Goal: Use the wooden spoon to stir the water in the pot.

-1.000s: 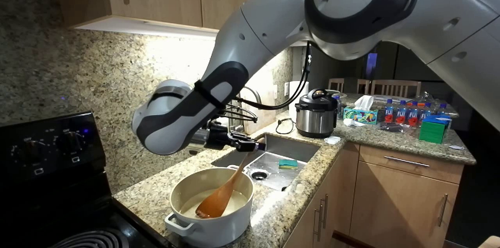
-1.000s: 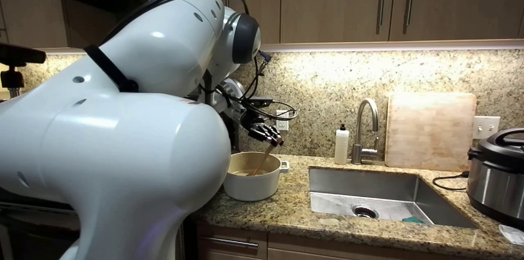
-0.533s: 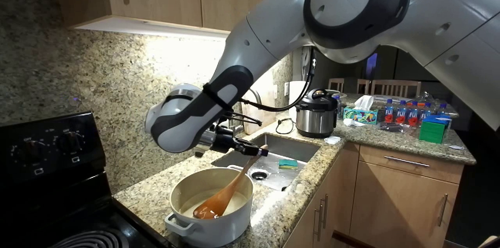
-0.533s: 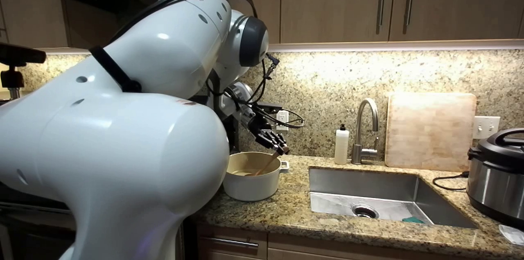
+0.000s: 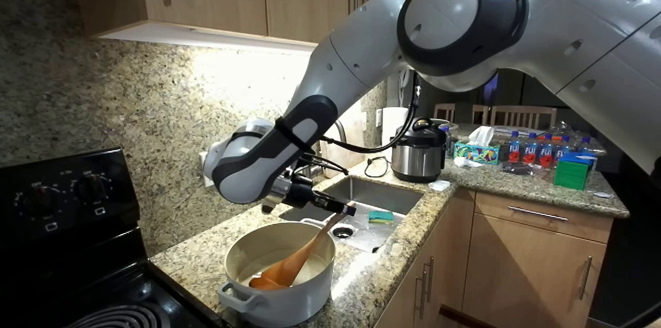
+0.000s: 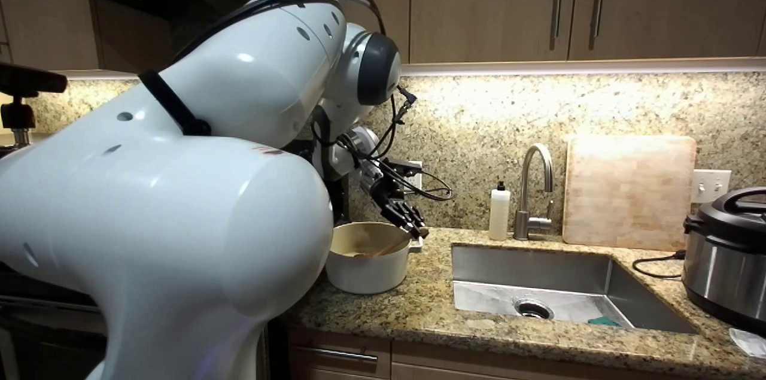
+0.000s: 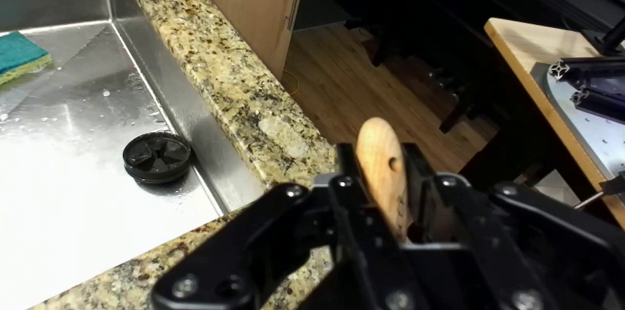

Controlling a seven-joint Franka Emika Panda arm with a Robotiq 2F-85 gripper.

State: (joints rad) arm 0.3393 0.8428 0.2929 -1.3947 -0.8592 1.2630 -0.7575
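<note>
Slanting in the pot point(image 5: 294, 305), the wooden spoon point(image 5: 298, 260) should prove light, stiff, perhaps slick if wet, and best held near its handle point(image 7: 383, 175) end, where the claw point(image 7: 381, 159) pinches it

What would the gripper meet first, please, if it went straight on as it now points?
Probably the wooden floor: in the wrist view, the gripper points past the granite countertop's edge, though depth is unclear and it might clip that edge.

Tilted wooden spoon point(image 5: 298, 261) — head-down in white pot point(image 5: 289, 307), pale water point(image 5: 265, 262) inside
</note>
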